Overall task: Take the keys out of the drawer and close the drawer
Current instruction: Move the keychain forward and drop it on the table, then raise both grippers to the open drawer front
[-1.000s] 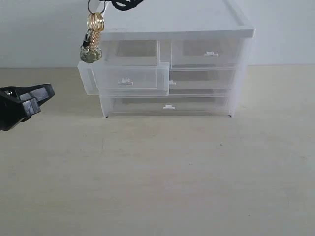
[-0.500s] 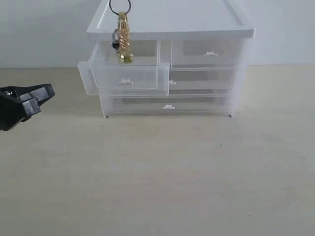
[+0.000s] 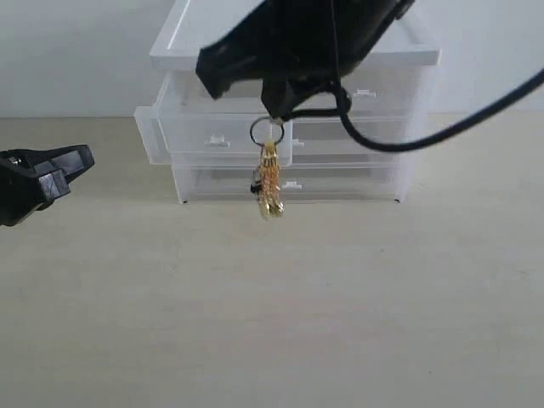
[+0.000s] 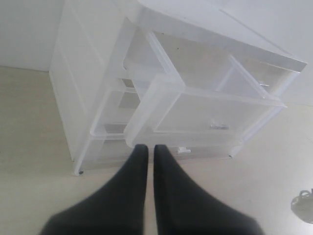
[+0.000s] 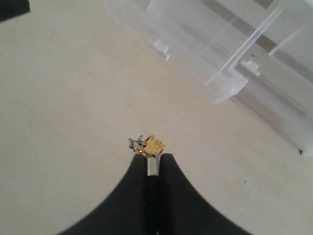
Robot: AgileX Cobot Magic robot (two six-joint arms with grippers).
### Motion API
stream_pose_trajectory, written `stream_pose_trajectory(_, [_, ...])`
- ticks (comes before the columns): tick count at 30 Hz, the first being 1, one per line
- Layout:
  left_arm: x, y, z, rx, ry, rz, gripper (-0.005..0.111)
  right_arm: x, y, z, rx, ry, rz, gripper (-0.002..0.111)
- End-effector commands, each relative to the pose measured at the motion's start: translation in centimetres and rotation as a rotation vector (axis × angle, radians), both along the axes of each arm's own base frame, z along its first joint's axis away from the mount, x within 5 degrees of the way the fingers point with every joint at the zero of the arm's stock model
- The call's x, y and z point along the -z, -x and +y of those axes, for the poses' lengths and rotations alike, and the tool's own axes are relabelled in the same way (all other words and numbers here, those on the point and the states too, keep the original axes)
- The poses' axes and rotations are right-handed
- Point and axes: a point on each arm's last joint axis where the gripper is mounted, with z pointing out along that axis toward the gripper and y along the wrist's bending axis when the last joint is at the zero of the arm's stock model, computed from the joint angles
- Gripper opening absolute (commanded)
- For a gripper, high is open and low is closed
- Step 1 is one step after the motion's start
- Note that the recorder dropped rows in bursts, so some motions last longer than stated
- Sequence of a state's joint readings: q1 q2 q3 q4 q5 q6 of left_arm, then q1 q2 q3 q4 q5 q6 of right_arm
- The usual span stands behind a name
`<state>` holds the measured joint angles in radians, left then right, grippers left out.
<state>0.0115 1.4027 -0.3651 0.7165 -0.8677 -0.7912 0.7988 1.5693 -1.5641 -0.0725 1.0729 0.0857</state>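
Keys [image 3: 270, 183]: they were swinging up by the chest's [image 3: 374, 170] top left corner, then hung in front of the open drawer [image 3: 212, 136]. Now they dangle lower and further right, past that drawer's front, with the bottom charm still well above the table [image 3: 255, 323].
Right arm [image 3: 297, 38]: out of sight before, its black bulk now fills the upper middle and hides part of the chest's top.
Right gripper [image 5: 152, 164]: come down with the arm, pinching the bunch's top.
Cable [image 3: 442, 132]: newly in view, looping off to the right.
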Motion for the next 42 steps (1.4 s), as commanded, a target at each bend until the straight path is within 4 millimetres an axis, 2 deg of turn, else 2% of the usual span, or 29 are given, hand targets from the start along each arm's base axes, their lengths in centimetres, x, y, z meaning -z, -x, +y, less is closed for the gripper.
stream_pose_trajectory(1, [0.0, 0.2, 0.1, 0.001, -0.01, -0.005, 0.004, 2.5, -0.1, 0.0, -0.007, 0.008, -0.013, 0.0])
stream_pose_trajectory(2, [0.0, 0.2, 0.1, 0.001, -0.01, -0.005, 0.004, 3.0, -0.1, 0.1, -0.009, 0.007, -0.014, 0.002])
stream_pose_trajectory(5, [0.0, 0.2, 0.1, 0.001, -0.01, -0.005, 0.004, 4.5, -0.2, 0.2, 0.0, 0.01, 0.001, 0.017])
stream_pose_trajectory(9, [0.1, 0.2, 0.1, -0.002, -0.014, 0.002, 0.004, 5.4, -0.2, 0.2, 0.016, 0.002, 0.011, 0.049])
stream_pose_trajectory(12, [0.1, 0.2, 0.1, 0.0, -0.019, 0.005, 0.004, 5.4, -0.3, 0.2, 0.019, -0.003, 0.001, 0.055])
stream_pose_trajectory(14, [0.2, 0.2, 0.1, 0.005, -0.024, 0.006, 0.004, 5.4, -0.3, 0.2, 0.018, -0.008, -0.006, 0.055])
stream_pose_trajectory(16, [0.2, 0.3, 0.0, 0.018, -0.023, 0.011, 0.004, 5.4, -0.4, 0.2, 0.015, 0.004, -0.019, 0.049])
stream_pose_trajectory(19, [0.1, 0.4, -0.2, 0.046, -0.033, -0.001, 0.004, 5.3, -0.8, -0.2, 0.045, 0.034, -0.057, 0.028])
stream_pose_trajectory(22, [0.1, 0.4, -0.2, 0.045, -0.036, -0.005, 0.004, 5.2, -1.0, -0.2, 0.064, 0.024, -0.079, 0.0])
stream_pose_trajectory(28, [0.3, 0.6, -0.5, 0.088, -0.037, 0.019, 0.004, 5.6, -1.4, 0.6, 0.061, -0.034, -0.083, 0.0])
stream_pose_trajectory(34, [0.4, 0.9, -0.9, 0.159, -0.09, 0.009, 0.004, 8.5, -2.4, 1.6, 0.048, -0.054, -0.105, 0.0])
stream_pose_trajectory(38, [-0.6, 0.4, -1.9, 0.29, -0.166, -0.059, 0.004, 9.6, -3.2, 1.4, 0.068, -0.068, -0.113, 0.0])
stream_pose_trajectory(42, [-1.7, -0.8, -2.7, 0.307, -0.171, -0.077, 0.004, 10.2, -4.2, 1.2, 0.086, -0.082, -0.12, 0.0])
